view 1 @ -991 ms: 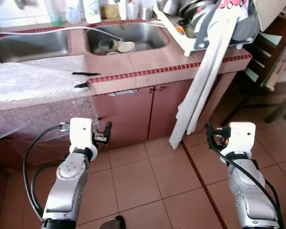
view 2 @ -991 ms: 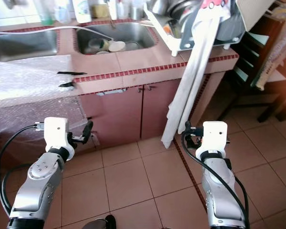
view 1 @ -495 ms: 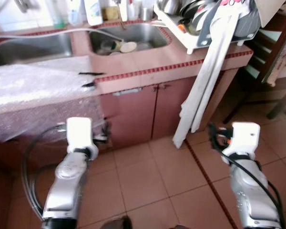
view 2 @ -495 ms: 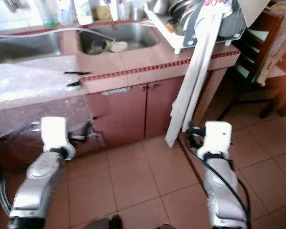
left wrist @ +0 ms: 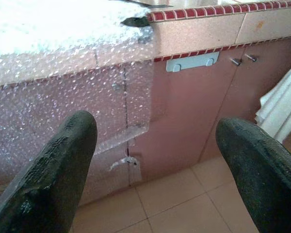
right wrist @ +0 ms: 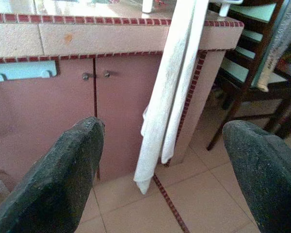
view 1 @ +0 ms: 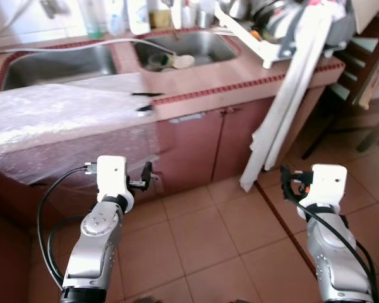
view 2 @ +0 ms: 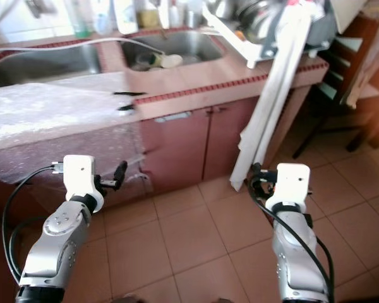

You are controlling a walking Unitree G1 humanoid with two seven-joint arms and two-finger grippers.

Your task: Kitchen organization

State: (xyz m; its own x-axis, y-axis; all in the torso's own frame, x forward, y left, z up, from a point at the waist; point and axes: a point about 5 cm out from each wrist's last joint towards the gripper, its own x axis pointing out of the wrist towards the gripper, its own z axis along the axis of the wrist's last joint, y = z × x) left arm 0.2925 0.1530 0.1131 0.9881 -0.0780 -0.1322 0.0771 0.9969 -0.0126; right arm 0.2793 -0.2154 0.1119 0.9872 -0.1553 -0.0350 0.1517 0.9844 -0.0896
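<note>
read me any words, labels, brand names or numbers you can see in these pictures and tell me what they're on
No text can be read.
Bottles behind the sink: labels too blurred to read.
Dish rack: a red patch at its top, any print too blurred to tell.
Cabinet doors, white towel, bubble wrap and both grippers, left and right: no writing seen.

The whole view swung toward the robot's left: the pink tiled counter (view 1: 240, 69) and hanging white towel (view 1: 284, 113) slid rightward, and more of the bubble-wrap sheet (view 1: 57, 120) and left steel sink basin (view 1: 57, 63) came into sight.
</note>
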